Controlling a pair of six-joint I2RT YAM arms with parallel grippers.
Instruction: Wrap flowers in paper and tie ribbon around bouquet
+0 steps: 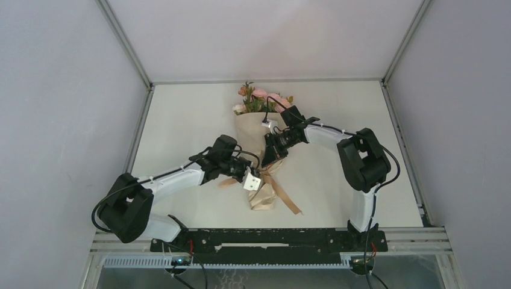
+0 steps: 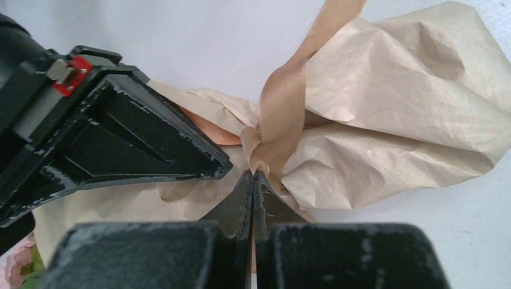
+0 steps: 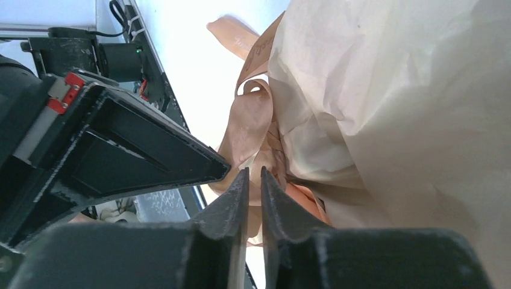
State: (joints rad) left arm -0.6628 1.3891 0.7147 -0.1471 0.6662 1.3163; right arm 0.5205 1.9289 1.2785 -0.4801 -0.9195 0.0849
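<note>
Ribbon [image 2: 278, 114] knot — unlettered tan paper [image 2: 391, 120]

- The white table [image 1: 181, 120] fills the middle of the top view, evenly lit with only soft shadows
- Plain grey-white walls [image 1: 54, 108] rise left, right and beyond the table
- Pale metal frame bars [image 1: 125, 43] run from the table's far corners up and outward
- A black rail [image 1: 271, 239] lies along the table's near edge, on a ribbed metal strip [image 1: 416, 241]
</note>
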